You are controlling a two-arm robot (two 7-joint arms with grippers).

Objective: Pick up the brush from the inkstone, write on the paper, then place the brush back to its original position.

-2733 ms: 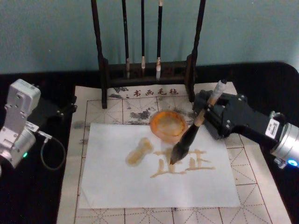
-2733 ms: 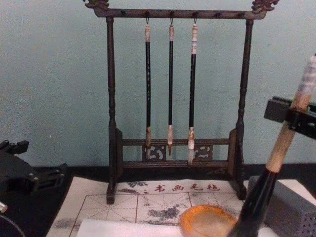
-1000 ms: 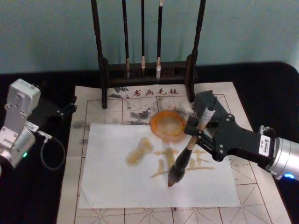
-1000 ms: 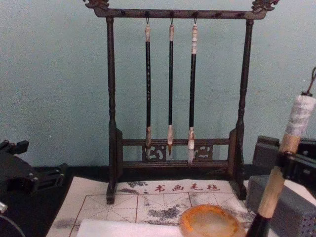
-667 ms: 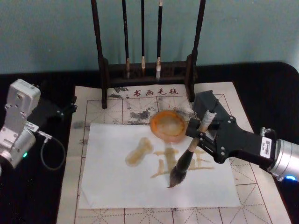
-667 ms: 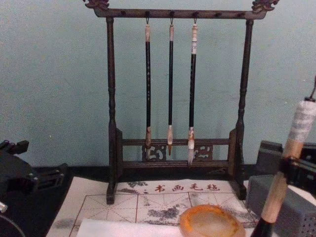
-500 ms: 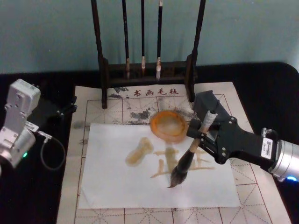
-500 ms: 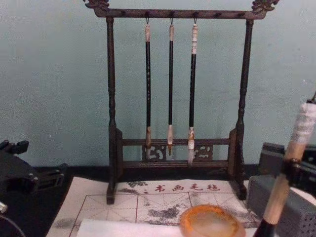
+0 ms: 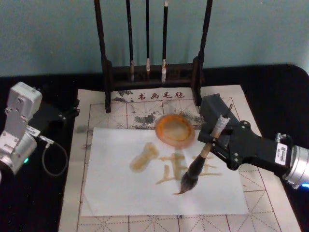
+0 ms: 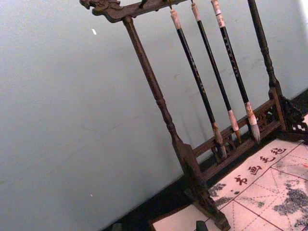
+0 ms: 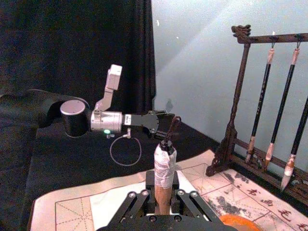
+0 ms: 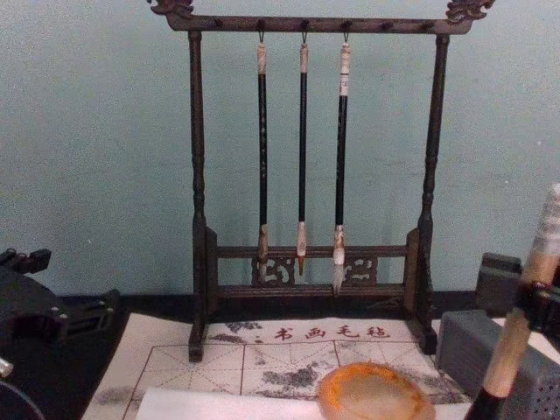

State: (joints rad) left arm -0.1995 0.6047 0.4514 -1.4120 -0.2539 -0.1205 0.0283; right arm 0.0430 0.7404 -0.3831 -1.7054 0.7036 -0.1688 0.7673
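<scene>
Brush: sat clamped by its tan handle in the right gripper, with jaws clenched on the wood above the black ferrule, a little to the right of the inkstone and on the robot's side of it. Leaned with the whitish end tipped to the right, away from the inkstone, and the dark tuft aimed down and to the left, probably to bring the tip alone to the paper. Met, or all but met, the sheet at the near end of the amber strokes on the robot's side of the inkstone; could not tell contact for sure. Passed through the jaws, with the whitish end above them and ferrule and tuft below. Judged as mid-writing, with the return to the inkstone not yet made.

Left gripper: parked well to the left of the inkstone, off the paper, likely to leave the writing arm room.
</scene>
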